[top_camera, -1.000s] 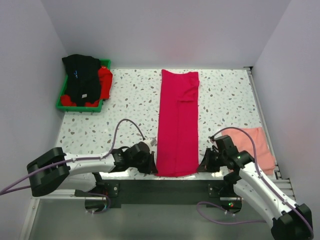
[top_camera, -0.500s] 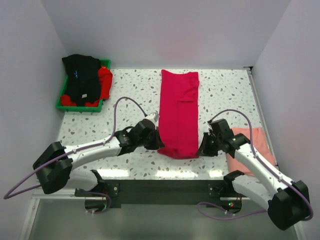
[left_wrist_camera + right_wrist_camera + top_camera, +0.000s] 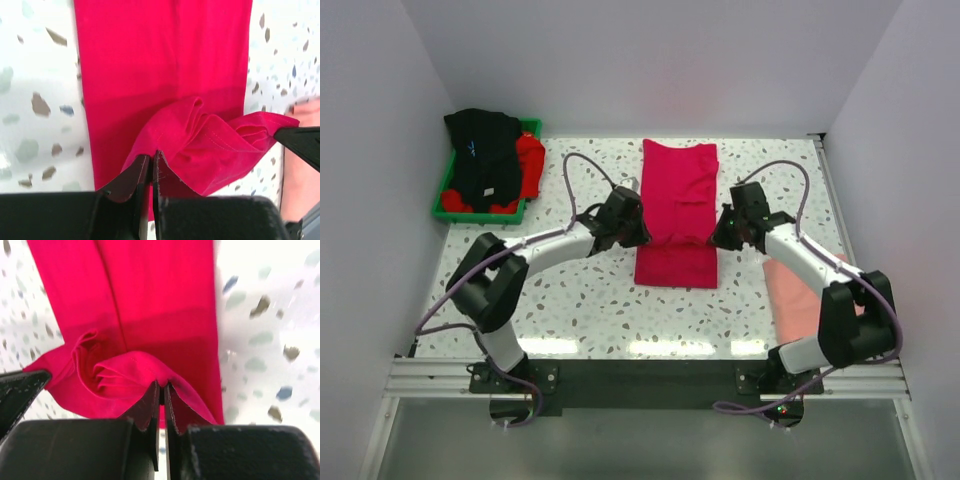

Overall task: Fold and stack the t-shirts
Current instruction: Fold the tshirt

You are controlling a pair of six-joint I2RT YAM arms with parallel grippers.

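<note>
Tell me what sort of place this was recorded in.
Probably a robot lab test cell: plain white walls box in a speckled table, a left arm and right arm are bolted to a metal rail at its near edge, and a black t-shirt lies in a green tray.

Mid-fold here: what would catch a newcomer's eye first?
The crimson-pink t-shirt at the centre of the table, its near hem pinched in the shut jaws of the left arm and right arm and held doubled over its middle. Next, the black t-shirt heaped in the green tray at the far left corner.
</note>
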